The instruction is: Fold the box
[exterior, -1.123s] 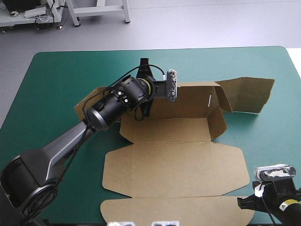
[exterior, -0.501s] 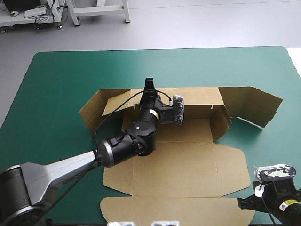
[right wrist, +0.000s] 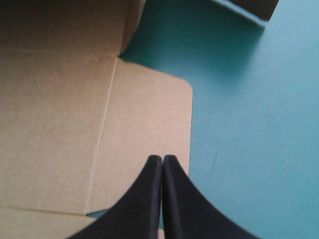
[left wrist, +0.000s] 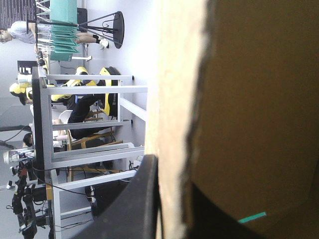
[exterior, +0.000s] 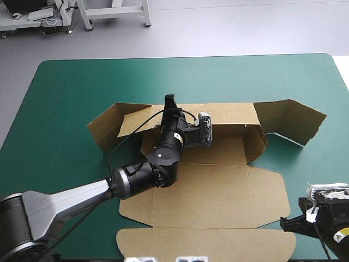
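Note:
The brown box (exterior: 207, 188) lies mid-table with its near panels flat and its long far wall (exterior: 229, 114) raised. An end flap angles out from each end of that wall, one left (exterior: 106, 128) and one right (exterior: 294, 120). My left gripper (exterior: 170, 105) reaches over the box and is shut on the far wall's top edge. In the left wrist view the board (left wrist: 249, 99) stands between the black fingers of the left gripper (left wrist: 172, 174). My right gripper (exterior: 286, 224) sits by the box's near right corner. It is shut and empty (right wrist: 162, 160), above the right side flap (right wrist: 144, 129).
Teal-green cover (exterior: 65, 93) lies bare around the box, widest at the far side and the left. The table's right edge (exterior: 341, 71) runs close to the raised right flap.
My left gripper drew the far wall toward the near side and tipped its top panel over that way. Both end flaps swung toward the near side with it. My right gripper rose slightly.

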`<move>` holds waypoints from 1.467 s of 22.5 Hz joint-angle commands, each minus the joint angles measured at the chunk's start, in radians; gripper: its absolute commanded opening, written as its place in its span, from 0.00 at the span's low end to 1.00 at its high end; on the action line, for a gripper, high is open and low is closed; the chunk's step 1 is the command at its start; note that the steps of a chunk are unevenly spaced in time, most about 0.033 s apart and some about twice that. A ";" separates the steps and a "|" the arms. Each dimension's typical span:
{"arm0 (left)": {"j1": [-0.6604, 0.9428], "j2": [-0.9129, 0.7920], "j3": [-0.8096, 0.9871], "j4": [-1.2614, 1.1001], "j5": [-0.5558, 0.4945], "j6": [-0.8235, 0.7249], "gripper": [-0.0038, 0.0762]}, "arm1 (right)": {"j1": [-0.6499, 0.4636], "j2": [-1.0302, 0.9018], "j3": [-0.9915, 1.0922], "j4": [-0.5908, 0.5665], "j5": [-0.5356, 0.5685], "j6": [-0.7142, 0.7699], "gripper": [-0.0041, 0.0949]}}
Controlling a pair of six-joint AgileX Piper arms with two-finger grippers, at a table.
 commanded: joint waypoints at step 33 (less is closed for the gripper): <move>-0.007 -0.036 -0.017 0.017 0.009 -0.022 0.04 | 0.000 1.473 -1.459 0.243 0.187 0.008 0.03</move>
